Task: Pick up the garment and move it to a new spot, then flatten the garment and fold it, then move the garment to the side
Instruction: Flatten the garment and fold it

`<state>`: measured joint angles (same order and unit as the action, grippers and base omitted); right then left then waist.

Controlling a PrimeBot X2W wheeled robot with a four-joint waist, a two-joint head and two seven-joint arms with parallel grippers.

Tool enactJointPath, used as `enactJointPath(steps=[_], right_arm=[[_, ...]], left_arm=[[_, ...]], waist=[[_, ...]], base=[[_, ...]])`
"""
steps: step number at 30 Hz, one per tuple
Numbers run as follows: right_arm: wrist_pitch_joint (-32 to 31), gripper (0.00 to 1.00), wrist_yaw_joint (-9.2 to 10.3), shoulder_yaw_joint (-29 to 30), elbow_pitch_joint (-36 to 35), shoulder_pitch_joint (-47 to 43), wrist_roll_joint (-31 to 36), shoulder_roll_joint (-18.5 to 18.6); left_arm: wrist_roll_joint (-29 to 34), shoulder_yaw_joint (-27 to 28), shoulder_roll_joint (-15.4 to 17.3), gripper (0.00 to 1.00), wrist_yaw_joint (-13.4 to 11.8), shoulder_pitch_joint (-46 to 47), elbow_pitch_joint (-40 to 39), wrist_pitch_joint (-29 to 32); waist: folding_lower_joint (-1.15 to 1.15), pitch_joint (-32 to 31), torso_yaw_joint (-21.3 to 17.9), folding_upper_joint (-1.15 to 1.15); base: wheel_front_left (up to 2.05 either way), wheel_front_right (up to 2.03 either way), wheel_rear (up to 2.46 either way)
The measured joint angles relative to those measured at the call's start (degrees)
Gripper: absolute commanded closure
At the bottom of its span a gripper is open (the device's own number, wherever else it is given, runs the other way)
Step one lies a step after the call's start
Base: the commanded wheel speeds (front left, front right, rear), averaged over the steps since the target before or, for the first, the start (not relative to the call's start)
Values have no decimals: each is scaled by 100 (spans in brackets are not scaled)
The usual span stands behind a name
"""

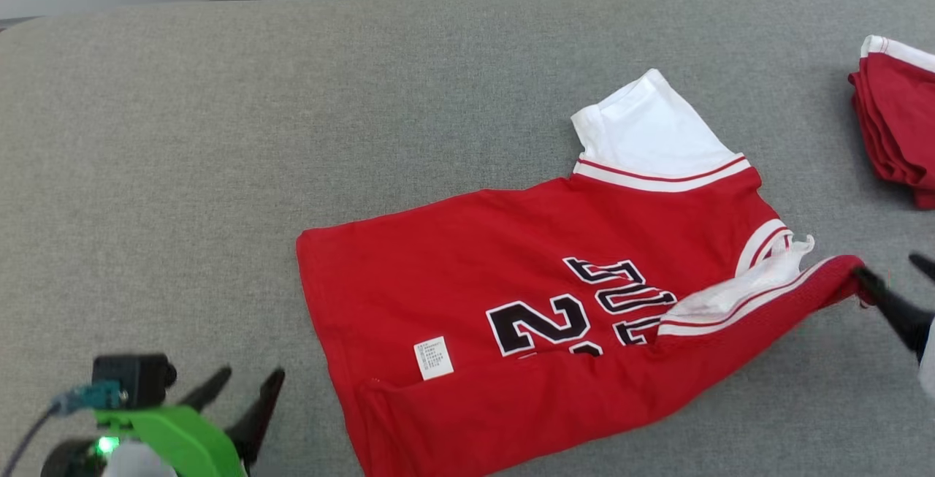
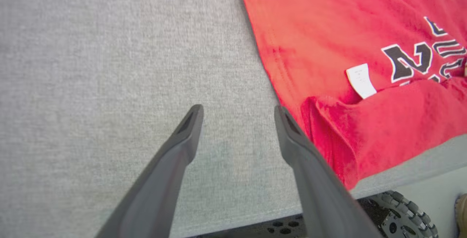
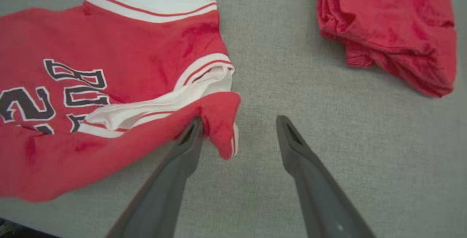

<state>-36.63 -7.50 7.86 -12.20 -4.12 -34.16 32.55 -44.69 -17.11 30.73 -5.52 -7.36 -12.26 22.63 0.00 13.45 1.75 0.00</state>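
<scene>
- The red fabric jersey with a white sleeve (image 1: 453,272) is lying centre-right on the grey cloth-covered surface (image 1: 182,170).
- The left gripper (image 1: 250,375) is hovering lower left, fingers spread, empty.
- The right gripper (image 1: 887,266), fingers spread, is touching the jersey's shoulder at the right edge.

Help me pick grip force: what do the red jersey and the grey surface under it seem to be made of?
The jersey looks like soft matte knit, perhaps cotton or a blend: it folds limply and creases, with a sewn-in care label. The surface looks like grey woven upholstery cloth, matte, showing a fine flecked weave.
</scene>
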Motion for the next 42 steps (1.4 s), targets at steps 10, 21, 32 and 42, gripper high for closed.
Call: enactJointPath(steps=[10, 21, 32, 42], right_arm=[[-866, 0, 2, -743, -268, 2830, 213, 425], [-1012, 0, 0, -1968, 1724, 4715, 861, 196], [-858, 0, 2, -2462, 2574, 5022, 825, 253], [-601, 100, 5, -2986, 2681, 5146, 379, 204]], left_arm=[[584, -525, -431, 0, 114, 2365, 692, 402], [802, -1015, -849, 0, 553, 3335, 1518, 376], [591, -1196, -1092, 0, 853, 3615, 1826, 346], [446, -1245, -1172, 100, 1014, 3780, 2036, 272]], waist=[[0, 736, 116, 0], [2, 1579, 752, 0], [0, 1788, 1088, 0], [0, 1770, 975, 0]], base=[[0, 0, 0], [0, 0, 0], [0, 0, 0], [0, 0, 0]])
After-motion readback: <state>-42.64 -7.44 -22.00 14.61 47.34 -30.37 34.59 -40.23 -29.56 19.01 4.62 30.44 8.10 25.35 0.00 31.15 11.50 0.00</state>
